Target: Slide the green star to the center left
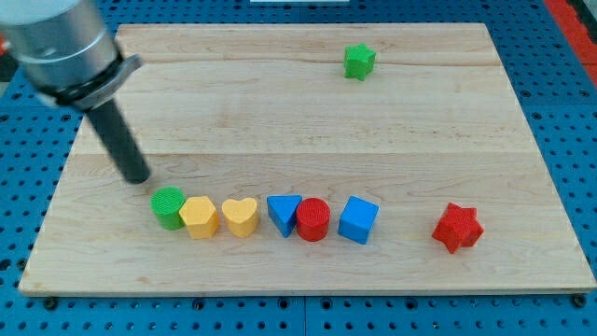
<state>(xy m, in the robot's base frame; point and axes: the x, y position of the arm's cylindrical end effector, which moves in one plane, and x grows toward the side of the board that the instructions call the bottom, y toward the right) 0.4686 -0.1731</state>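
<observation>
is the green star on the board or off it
On: the green star sits on the wooden board near its top edge.

The board [280, 112] was pale wood, smooth and matt, with visible grain. The green star [358, 61] and red star [458, 228] looked like ridged, matt plastic. My tip [140, 177] ended a dark matt rod beneath grey metal.

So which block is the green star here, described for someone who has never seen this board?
Start at the wooden board and look near its top edge, right of centre. The green star sits there alone, far from the row of blocks along the view's bottom. The only other green piece, the green cylinder, is round and lies just below my tip.
</observation>
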